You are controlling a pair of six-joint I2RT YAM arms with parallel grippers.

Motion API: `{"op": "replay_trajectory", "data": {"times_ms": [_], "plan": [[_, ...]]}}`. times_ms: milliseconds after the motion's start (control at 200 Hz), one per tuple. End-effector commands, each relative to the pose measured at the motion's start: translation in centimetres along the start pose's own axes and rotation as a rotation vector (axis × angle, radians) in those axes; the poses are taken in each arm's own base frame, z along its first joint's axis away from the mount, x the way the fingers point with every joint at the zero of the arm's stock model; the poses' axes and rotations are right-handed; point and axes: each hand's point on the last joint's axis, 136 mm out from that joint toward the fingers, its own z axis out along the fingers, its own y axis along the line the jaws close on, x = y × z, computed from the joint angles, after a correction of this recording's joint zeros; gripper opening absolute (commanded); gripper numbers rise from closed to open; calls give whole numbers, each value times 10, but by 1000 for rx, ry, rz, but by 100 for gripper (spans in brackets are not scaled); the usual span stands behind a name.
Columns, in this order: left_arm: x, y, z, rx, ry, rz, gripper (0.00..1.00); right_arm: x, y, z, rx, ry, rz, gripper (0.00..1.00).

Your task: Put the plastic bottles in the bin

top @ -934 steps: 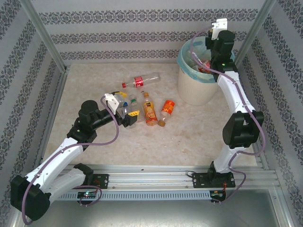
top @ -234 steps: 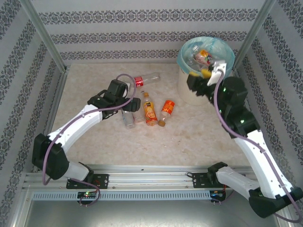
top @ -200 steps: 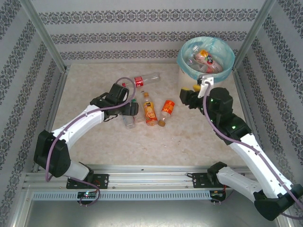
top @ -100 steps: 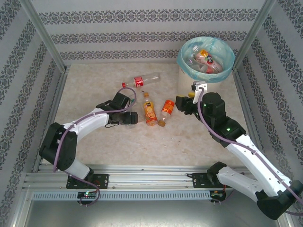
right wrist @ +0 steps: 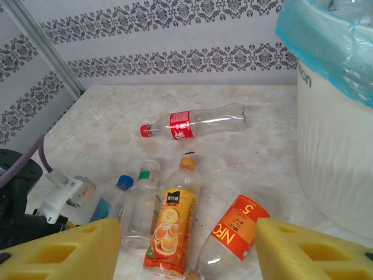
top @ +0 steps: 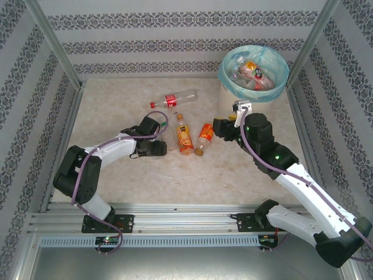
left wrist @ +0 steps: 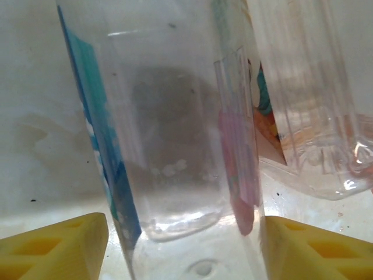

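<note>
My left gripper (top: 154, 147) is low over two clear plastic bottles at the table's middle left. In the left wrist view its jaws straddle the blue-label bottle (left wrist: 169, 146). The right finger meets the bottle's side, and a thin strip of table shows beside the left finger (left wrist: 55, 248). My right gripper (top: 220, 127) is open and empty, just right of the orange NFC bottle (top: 204, 135) (right wrist: 233, 236). An orange juice bottle (top: 185, 135) (right wrist: 172, 227) lies beside it. A red-label bottle (top: 173, 99) (right wrist: 192, 123) lies further back. The bin (top: 224, 74) (right wrist: 335, 151) at the back right holds several bottles.
Patterned walls and metal posts close in the marble table on three sides. A clear bottle with a green band (right wrist: 140, 204) lies against the blue-cap one (right wrist: 115, 195). Bare table spreads in front of the bottles toward the arm bases.
The left gripper came down and toward the front onto the clear bottles, and its jaws narrowed. The right arm swung from the bin rim down and left toward the orange bottles.
</note>
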Motion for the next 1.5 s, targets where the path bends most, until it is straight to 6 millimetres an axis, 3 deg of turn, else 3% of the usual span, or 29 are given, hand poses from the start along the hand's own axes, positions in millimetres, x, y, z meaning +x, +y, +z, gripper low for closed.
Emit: {"op": "replay_trajectory", "data": {"times_ms": [0,210,385,565,734,819,909,1074,1259,1494], "plan": [[0,8,3,-10,-4,2,68,-5,3,-4,-12,-29,23,63],[-1,10,5,1,0,-3,60,-5,7,-4,-27,-26,34,63],[-10,11,-11,3,-51,3,56,-5,6,-6,-27,-31,48,63],[-19,22,-47,-35,-157,-12,55,-6,7,-7,-27,-32,50,63],[-29,25,-99,-28,-305,-24,53,-12,13,-7,-46,-41,51,63],[-38,11,-130,64,-420,11,53,-17,22,-7,-89,-51,49,63],[-45,-17,-165,215,-566,116,51,-24,39,-6,-173,-61,38,62],[-36,-67,-216,420,-734,367,47,-35,86,-8,-364,-62,-21,60],[-17,-101,-233,510,-767,577,44,-39,134,-11,-496,-62,-129,62],[3,-122,-244,640,-854,672,43,-39,156,-3,-550,-49,-124,65]]}}
